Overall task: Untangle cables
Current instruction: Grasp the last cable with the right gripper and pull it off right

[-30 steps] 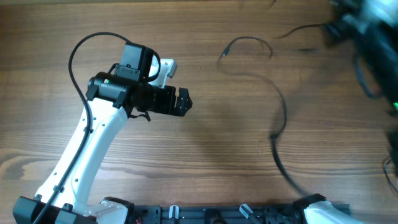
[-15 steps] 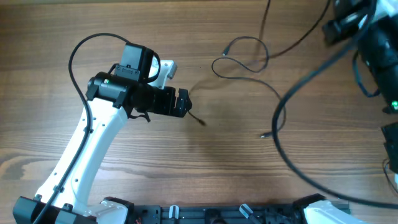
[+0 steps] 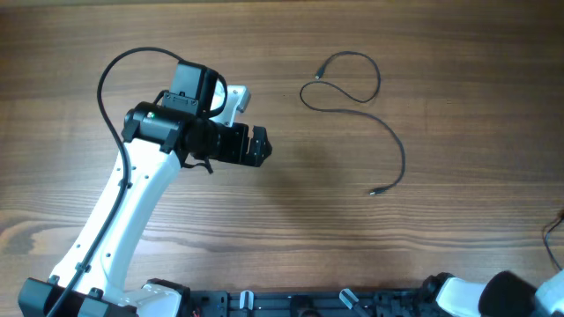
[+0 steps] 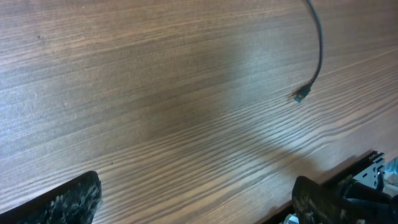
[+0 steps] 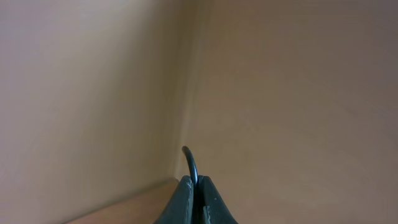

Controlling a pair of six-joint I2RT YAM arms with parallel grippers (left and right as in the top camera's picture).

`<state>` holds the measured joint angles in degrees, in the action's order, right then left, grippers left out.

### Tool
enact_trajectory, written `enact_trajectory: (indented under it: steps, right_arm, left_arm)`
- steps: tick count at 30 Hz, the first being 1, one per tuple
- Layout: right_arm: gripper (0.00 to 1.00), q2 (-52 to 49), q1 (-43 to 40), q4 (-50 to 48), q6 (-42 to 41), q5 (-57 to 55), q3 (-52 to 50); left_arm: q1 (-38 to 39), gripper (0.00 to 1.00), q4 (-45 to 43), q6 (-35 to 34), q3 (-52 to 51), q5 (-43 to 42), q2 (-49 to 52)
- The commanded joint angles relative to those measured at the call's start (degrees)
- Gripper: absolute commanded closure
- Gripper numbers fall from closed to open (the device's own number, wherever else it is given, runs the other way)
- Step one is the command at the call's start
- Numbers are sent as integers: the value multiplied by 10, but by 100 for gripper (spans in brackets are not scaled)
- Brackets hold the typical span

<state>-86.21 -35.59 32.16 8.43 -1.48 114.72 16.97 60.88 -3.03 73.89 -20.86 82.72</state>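
One thin black cable point(image 3: 394, 141) lies on the wooden table, with a loop at the top and a tail curving down to a small plug end point(image 3: 372, 191). That plug end point(image 4: 301, 96) also shows in the left wrist view. My left gripper point(image 3: 263, 145) is open and empty, left of the cable and apart from it; its fingers frame bare wood in the left wrist view point(image 4: 196, 208). My right gripper point(image 5: 194, 186) is shut on a second thin black cable point(image 5: 191, 163) and faces a beige wall. It is out of the overhead view.
The left arm point(image 3: 132, 202) reaches up from the front left with its thicker black cable point(image 3: 110, 75) arching beside it. Part of the right arm's base point(image 3: 493, 295) shows at the front right. A black rail point(image 3: 291, 302) runs along the front edge.
The right arm has swung out of the overhead view, carrying the second cable away with it. One cable has settled on the table. The left arm has not moved.
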Motion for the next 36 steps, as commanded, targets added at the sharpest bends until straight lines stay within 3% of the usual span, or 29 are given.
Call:
enact_trajectory:
  steps: [1,6,7,8,9,15,17,21,25,27,30,32,35,36]
  right_arm:
    - [96,-60,-67,-3,-143,-6,-1]
    - [95,-160,-148,52,-294,10,-1]
    - [77,-186,-161,82,-314,31,-1]
    - [31,-200,-167,98,-324,43,-1]
    - [0,-219,-174,126,-343,60,-1]
    - [0,-247,-175,235,-445,153,-1]
    - [0,-247,-166,284,-443,293,-1]
    - [1,-247,-98,372,-274,374,-1]
    - [0,-247,57,443,-92,348,-9]
    - [0,-250,153,440,-51,233,-26]
    - [0,-257,273,417,13,128,-68]
    - [1,-261,328,390,52,126,-97]
    - [0,-262,419,318,210,96,-170]
    - [0,-262,452,271,304,67,-208]
  left_arm:
    - [-1,0,17,11,3,1,2]
    - [2,0,19,10,3,-2,2]
    - [2,0,19,9,3,-3,2]
    - [2,0,19,9,3,-3,2]
    - [2,0,19,9,3,-3,2]
    - [2,0,19,9,3,-3,2]
    - [2,0,19,9,3,-3,2]
    - [2,0,9,3,3,-2,2]
    - [-20,0,-38,-157,3,61,2]
    - [-47,0,-45,-202,3,62,2]
    - [-99,0,-47,-211,3,63,2]
    - [-129,0,-47,-179,3,62,2]
    - [-176,0,-11,-139,3,62,2]
    - [-183,0,4,-127,3,62,2]
